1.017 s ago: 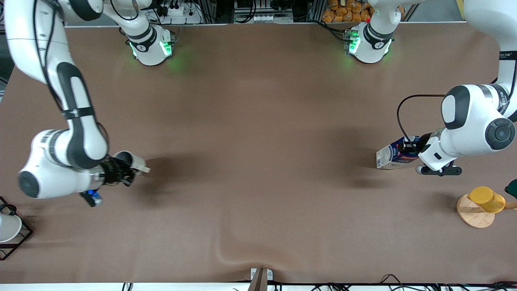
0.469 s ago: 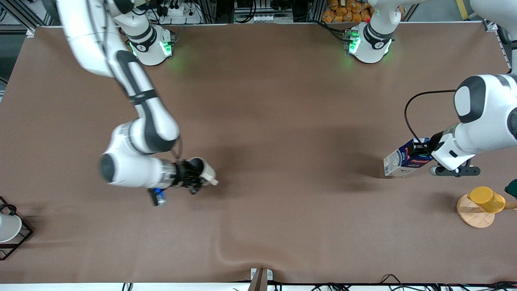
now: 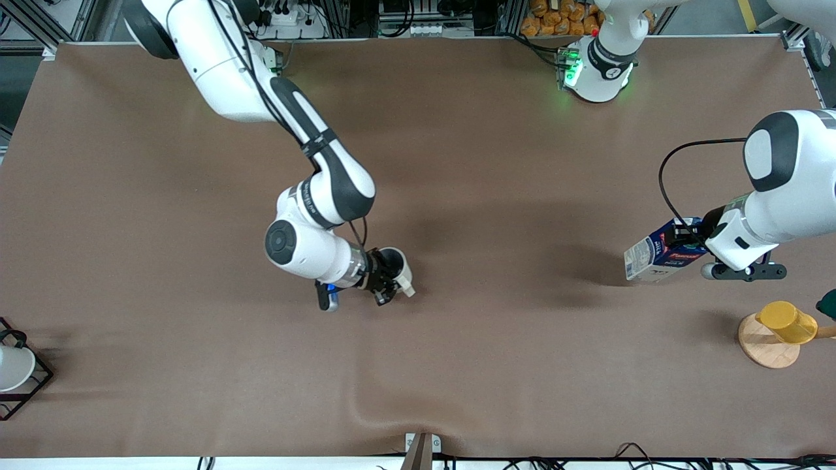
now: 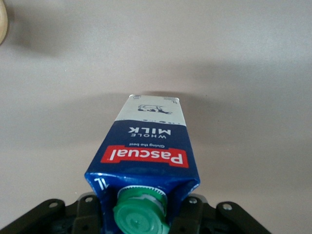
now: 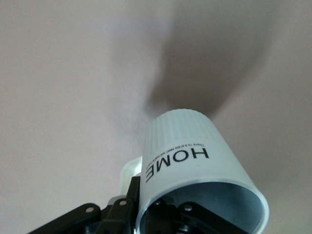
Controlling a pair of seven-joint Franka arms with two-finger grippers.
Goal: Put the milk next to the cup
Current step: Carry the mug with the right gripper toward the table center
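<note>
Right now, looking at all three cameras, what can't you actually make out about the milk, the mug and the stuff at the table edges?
- Milk, front view: the left gripper covers its cap end.
- Mug, right wrist view: the picture's bottom edge cuts off the right gripper's hold on the rim.
- White cup in the wire rack, front view: cut off by the picture's edge.
- Dark green item beside the yellow cup: mostly out of frame, unidentifiable.
</note>
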